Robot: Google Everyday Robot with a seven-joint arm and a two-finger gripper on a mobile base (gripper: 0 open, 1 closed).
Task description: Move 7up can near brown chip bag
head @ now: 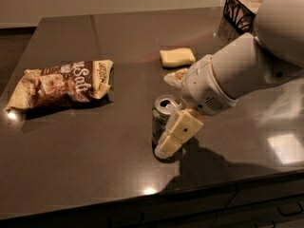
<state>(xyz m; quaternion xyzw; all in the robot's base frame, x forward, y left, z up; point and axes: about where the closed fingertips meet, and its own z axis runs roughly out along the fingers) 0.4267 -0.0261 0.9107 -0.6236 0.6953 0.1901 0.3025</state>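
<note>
While the dark table (95, 165) lies bare between them, the 7up can (159, 121) stands upright near the front edge, well apart from the brown chip bag (64, 84).
Gripper (164, 113): unclenched, straddling the can; near finger (179, 131) against its front-right side, far finger (175, 76) apart behind it. Can: silvery-white and green, shiny top, tab hole upward. Bag: flat, close to the left edge. Pale yellow block (176, 57): behind the can. Black wire basket (236, 11): far right corner.
</note>
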